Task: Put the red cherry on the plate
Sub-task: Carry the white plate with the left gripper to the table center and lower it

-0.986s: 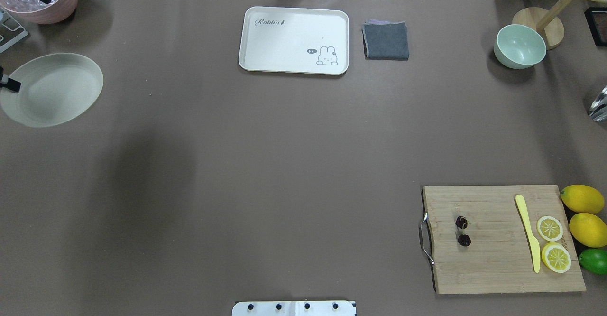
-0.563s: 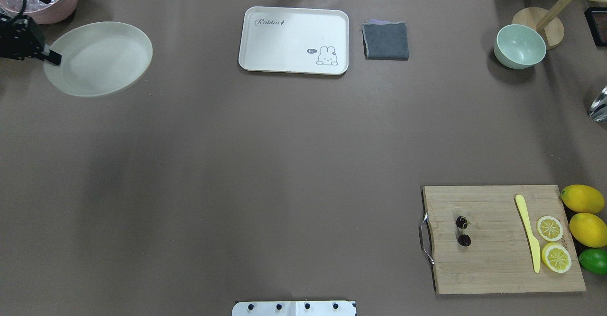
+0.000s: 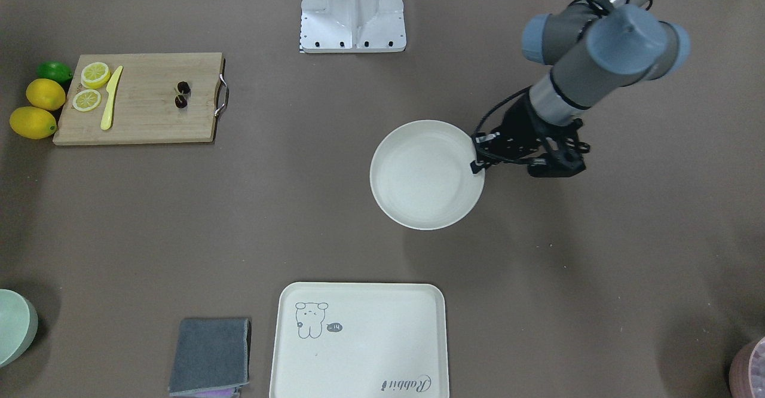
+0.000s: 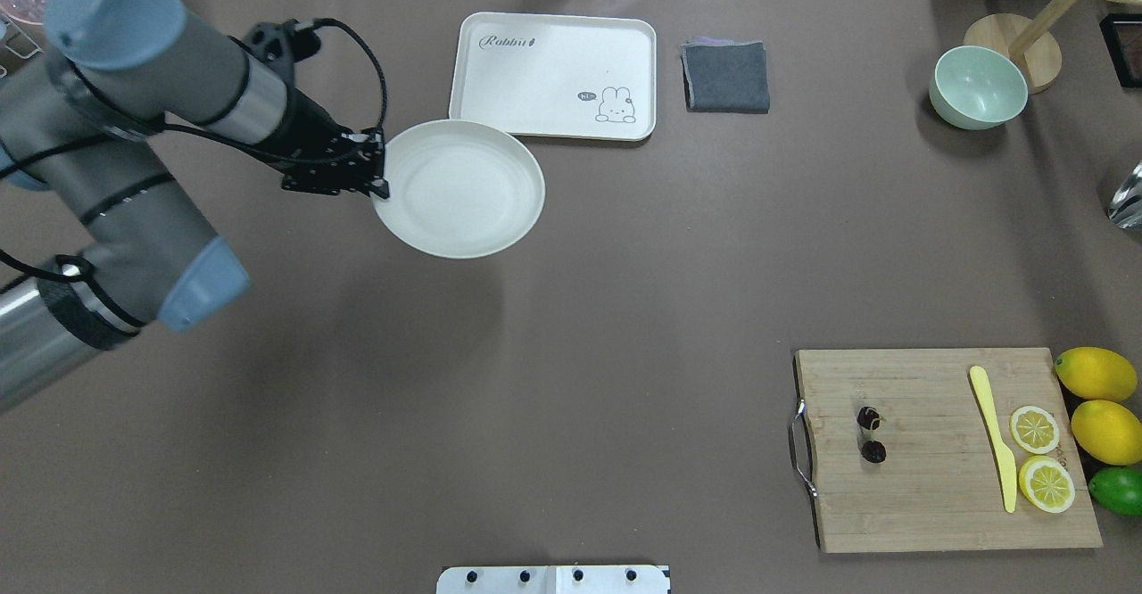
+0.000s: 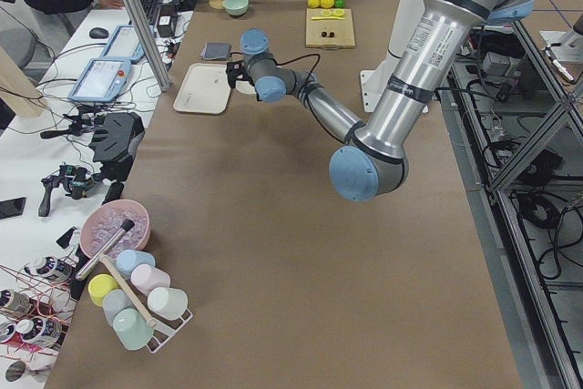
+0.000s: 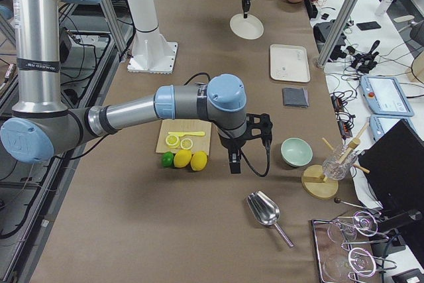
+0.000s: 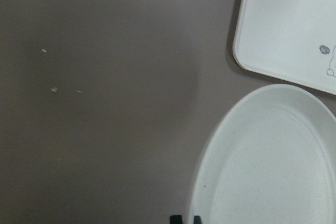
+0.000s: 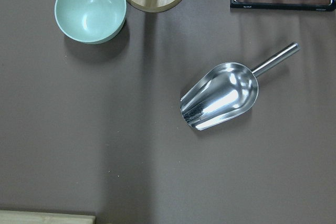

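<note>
The left gripper (image 4: 381, 189) has its two fingers pinched tight on the rim of the round cream-white plate (image 4: 464, 188). The plate sits level and is held well above the brown table (image 4: 571, 309), with a soft shadow under it. The plate is near the flat cream tray with a rabbit drawing (image 4: 544, 68), on the side of the tray nearer the robot. It does not touch the tray. Nothing lies in the plate.

The red cherry (image 4: 873, 451), two tiny dark cherries on one thin pale stem, is far from the tray. It lies on a wooden cutting board with a metal handle (image 4: 928, 487), close to the handle end. No gripper is near it.

A yellow plastic knife (image 4: 995, 438) and two round lemon slices (image 4: 1035, 429) lie on the board's far end from the tray. Two whole yellow lemons (image 4: 1097, 374) and a green lime (image 4: 1117, 490) sit just past that end.

A folded grey cloth (image 4: 726, 77) lies just beside the tray. A pale green bowl (image 4: 979, 87) stands farther from the tray, past the cloth.

The right gripper (image 6: 233, 168) hangs far from the tray, near the green bowl and the lemons. A shiny metal scoop (image 8: 223, 95) lies on the table below its camera. The gripper's fingers are wide apart.
</note>
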Controlling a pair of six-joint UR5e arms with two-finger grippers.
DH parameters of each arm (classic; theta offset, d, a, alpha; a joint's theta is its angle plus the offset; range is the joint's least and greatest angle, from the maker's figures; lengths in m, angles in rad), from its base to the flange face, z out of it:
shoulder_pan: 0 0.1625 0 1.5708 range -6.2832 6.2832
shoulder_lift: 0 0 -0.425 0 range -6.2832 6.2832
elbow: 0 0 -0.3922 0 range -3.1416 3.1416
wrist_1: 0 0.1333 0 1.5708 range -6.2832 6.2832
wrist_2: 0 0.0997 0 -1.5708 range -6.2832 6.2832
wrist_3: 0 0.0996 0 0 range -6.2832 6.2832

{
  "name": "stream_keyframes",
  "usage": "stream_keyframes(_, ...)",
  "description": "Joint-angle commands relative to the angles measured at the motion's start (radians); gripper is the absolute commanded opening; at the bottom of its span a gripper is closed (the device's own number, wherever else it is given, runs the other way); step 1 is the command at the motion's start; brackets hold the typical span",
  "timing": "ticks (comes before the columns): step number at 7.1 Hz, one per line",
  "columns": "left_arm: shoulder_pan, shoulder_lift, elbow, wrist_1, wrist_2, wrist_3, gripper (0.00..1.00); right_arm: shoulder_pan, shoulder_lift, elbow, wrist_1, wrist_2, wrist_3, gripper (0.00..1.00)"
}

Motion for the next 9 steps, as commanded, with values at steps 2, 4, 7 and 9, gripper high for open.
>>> stream_keyframes(2,0.161,-0.103,0.079,-0.014,0.198,-0.086,0.00,0.004,0.003,-0.013,0.001,-0.005,0.002,1.00)
stream_keyframes(4,0.183,-0.095,0.188,-0.175,0.215,-0.081,0.00,0.004,-0.002,-0.013,0.001,-0.007,0.000,1.00)
stream_keyframes(7,0.190,-0.086,0.239,-0.272,0.244,-0.084,0.43,0.007,-0.008,-0.011,0.003,-0.007,-0.003,1.00)
stream_keyframes(9,0.186,-0.075,0.222,-0.269,0.238,-0.084,0.97,0.013,-0.007,-0.007,0.001,-0.005,-0.002,1.00)
